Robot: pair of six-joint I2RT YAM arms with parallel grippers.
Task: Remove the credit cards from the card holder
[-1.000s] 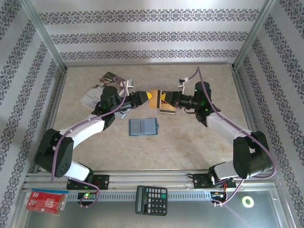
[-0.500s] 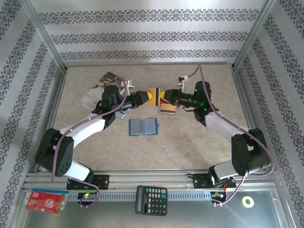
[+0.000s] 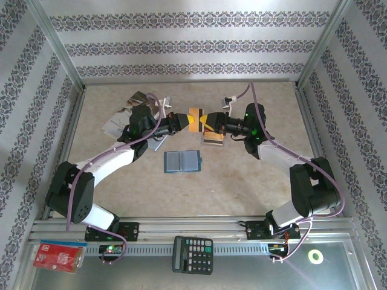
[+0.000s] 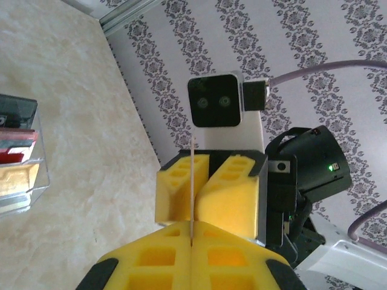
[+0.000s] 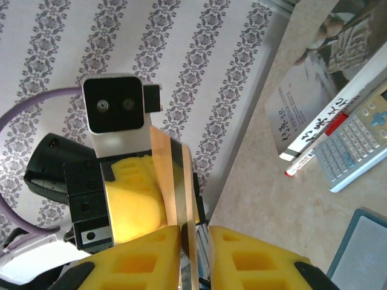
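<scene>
Shows the left gripper (image 3: 180,123) with yellow fingers (image 4: 145,260) clenched on one end of a gold-tan credit card (image 3: 194,121), held level above the table (image 3: 254,175). Shows the right gripper (image 5: 193,232) at the opposite end, jaws slightly apart, apparently not pinching. Looks light, stiff and slick; wants a firm pinch across the flat faces. Leaves the blue card holder (image 3: 182,161) open on the table below, near a clear tray (image 4: 37,175) of other cards (image 4: 15,148).

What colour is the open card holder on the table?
The card holder is blue, paler inside; best in the top external view.
</scene>
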